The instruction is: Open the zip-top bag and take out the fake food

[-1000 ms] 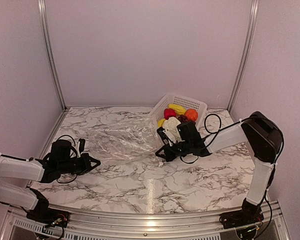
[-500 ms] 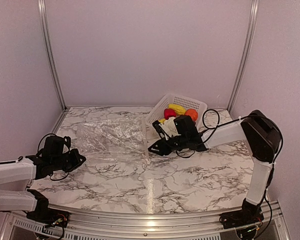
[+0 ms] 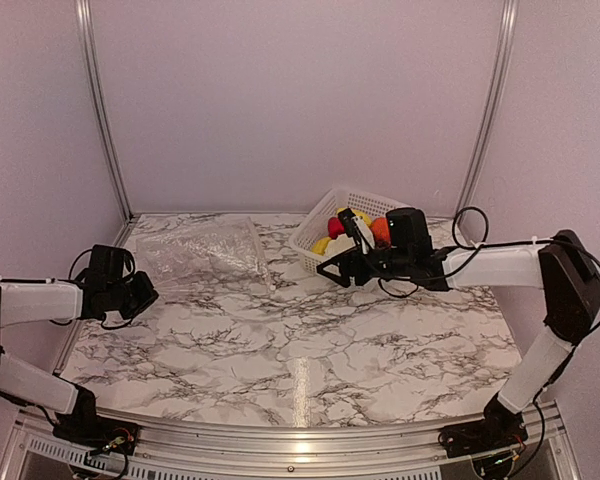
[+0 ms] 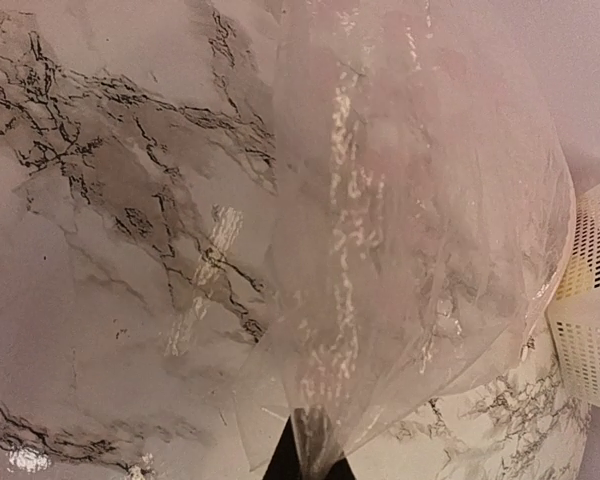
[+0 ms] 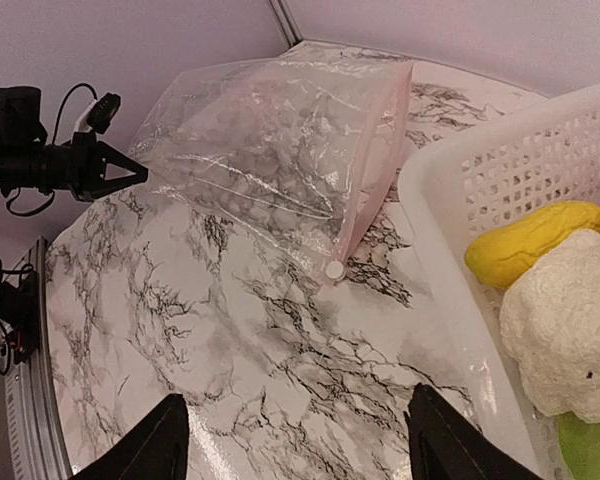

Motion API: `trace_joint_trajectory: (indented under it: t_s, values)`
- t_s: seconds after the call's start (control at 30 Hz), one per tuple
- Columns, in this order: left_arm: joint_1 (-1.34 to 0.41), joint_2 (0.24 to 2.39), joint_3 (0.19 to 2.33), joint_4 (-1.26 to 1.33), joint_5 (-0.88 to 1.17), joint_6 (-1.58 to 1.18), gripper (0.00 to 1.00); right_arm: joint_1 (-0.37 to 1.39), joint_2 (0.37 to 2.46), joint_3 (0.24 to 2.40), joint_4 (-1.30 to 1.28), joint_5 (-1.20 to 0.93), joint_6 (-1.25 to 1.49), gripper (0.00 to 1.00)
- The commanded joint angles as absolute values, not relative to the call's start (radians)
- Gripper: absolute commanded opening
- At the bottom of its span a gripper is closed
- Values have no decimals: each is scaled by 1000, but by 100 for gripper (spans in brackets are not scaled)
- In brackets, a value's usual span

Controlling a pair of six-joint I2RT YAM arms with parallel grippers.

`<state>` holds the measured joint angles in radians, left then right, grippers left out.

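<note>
The clear zip-top bag point(image 3: 208, 256) lies flat at the back left of the table, with its pink zip strip and white slider point(image 5: 333, 269) toward the basket. My left gripper point(image 4: 310, 466) is shut on the bag's point(image 4: 420, 200) near corner. My right gripper point(image 5: 295, 440) hangs open over bare marble beside the basket and touches nothing. The fake food point(image 3: 352, 228) sits in the white basket point(image 3: 372, 198): a yellow fruit point(image 5: 535, 240), a white lumpy piece point(image 5: 570, 320), plus red and orange pieces. No food shows inside the bag point(image 5: 280, 150).
The white perforated basket point(image 5: 460, 190) stands at the back right, against the right gripper's point(image 3: 332, 272) side. Walls with metal posts close off the back and both sides. The left gripper point(image 3: 145, 291) is close to the left wall.
My right gripper has let go of the bag, opened, and drawn back right to the basket. The left arm has dragged the bag left and toward the back.
</note>
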<state>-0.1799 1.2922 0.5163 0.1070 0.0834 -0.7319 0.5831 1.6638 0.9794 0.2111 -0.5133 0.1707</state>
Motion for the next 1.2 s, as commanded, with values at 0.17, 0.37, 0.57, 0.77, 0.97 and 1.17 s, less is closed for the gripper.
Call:
trace_joint_trajectory:
  t_s: [0.17, 0.37, 0.57, 0.77, 0.97, 1.17]
  values:
    - [-84, 1440, 668, 142, 194, -647, 14, 465, 1482, 845, 231, -481, 158, 82]
    - [-80, 1472, 788, 75, 186, -606, 54, 357, 1397, 771, 257, -515, 175, 92]
    - [-81, 1399, 873, -58, 139, -515, 98, 274, 1316, 724, 270, -531, 186, 98]
    - [-120, 1308, 953, -149, 121, -414, 99, 187, 1225, 680, 316, -559, 225, 99]
    - [-281, 1246, 982, -164, -42, -328, 99, 164, 1130, 601, 378, -522, 252, 99]
    - [-397, 1270, 953, -125, -96, -303, 99, 164, 1063, 515, 388, -497, 253, 99]
